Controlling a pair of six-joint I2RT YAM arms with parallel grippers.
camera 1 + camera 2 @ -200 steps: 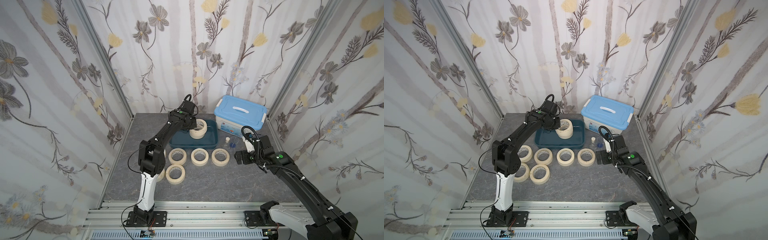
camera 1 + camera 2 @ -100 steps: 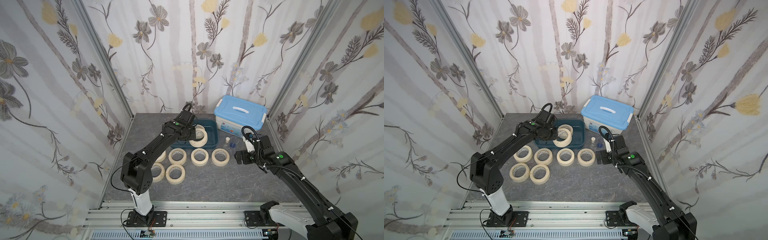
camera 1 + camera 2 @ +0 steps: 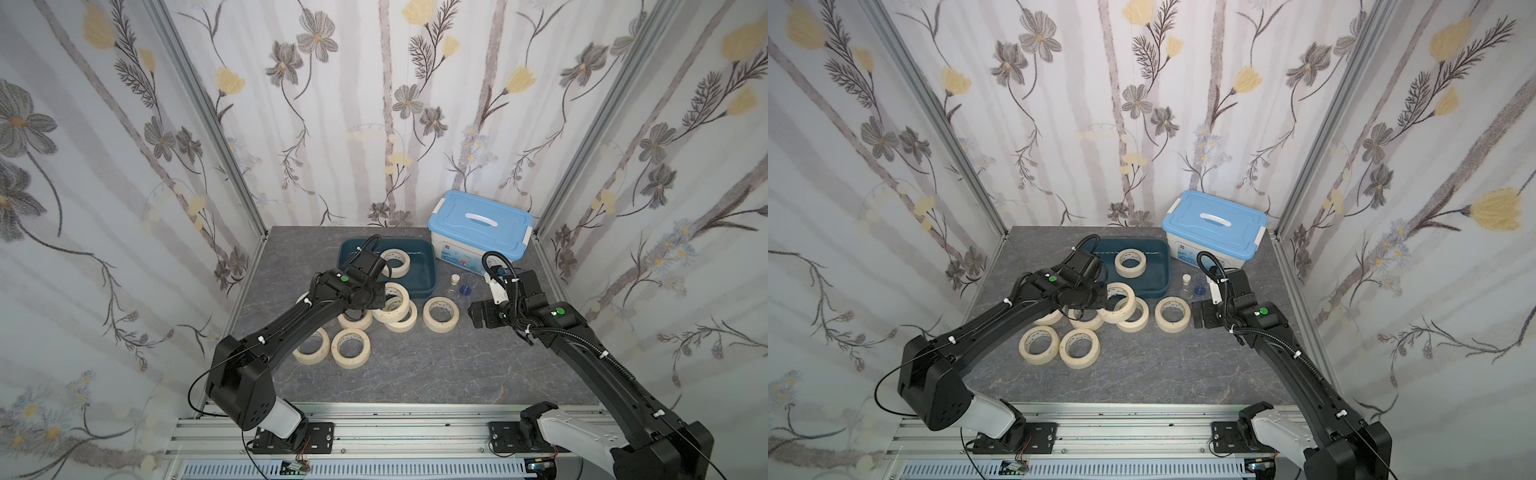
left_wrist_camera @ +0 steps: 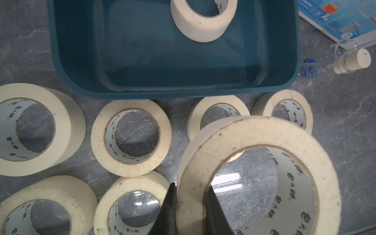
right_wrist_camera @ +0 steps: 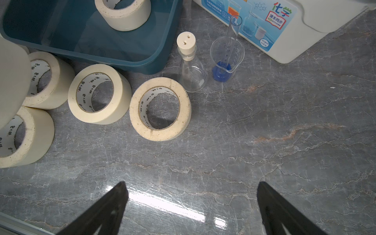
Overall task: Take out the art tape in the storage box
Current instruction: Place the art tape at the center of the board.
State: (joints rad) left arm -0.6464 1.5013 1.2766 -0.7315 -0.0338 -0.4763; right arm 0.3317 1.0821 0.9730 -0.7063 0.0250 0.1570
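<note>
Left gripper pinched on the wall of one masking tape roll, one finger inside the core, one outside. Roll tilted, held off the table just in front of teal storage box, over six rolls lying flat there. One more roll sits inside box, toward its back wall. Right gripper jaws wide apart over bare grey tabletop, near rightmost roll.

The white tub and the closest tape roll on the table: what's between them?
A corked glass flask and a blue-bottomed beaker, clearest in the right wrist view.
</note>
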